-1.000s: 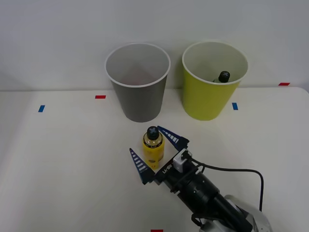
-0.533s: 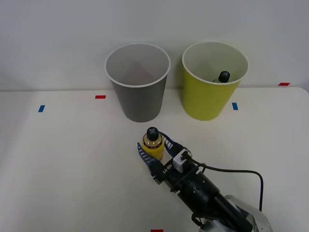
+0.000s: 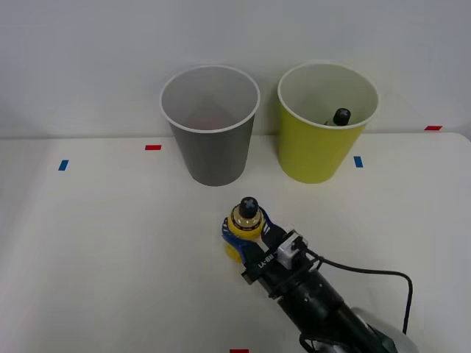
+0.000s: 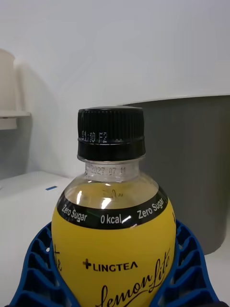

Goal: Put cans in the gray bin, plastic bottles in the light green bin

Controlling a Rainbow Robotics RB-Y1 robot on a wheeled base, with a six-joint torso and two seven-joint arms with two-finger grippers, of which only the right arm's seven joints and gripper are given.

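Observation:
A small yellow plastic bottle point(image 3: 244, 223) with a black cap stands upright in my right gripper point(image 3: 246, 234), whose blue fingers are shut on its body, in front of the two bins. In the right wrist view the bottle point(image 4: 114, 225) sits between the blue ribbed fingers point(image 4: 189, 268), with the gray bin point(image 4: 191, 163) behind it. The gray bin point(image 3: 211, 126) stands at the back centre. The light green bin point(image 3: 324, 125) stands to its right, and another plastic bottle's black cap point(image 3: 341, 116) shows inside it.
Red and blue tape marks point(image 3: 152, 147) dot the white table point(image 3: 96, 250). A white wall rises just behind the bins. My arm's black cable point(image 3: 368, 272) loops to the right of the wrist.
The gripper's fingers have closed on the yellow bottle. Bottle and gripper have then shifted slightly to the right and the bottle looks raised.

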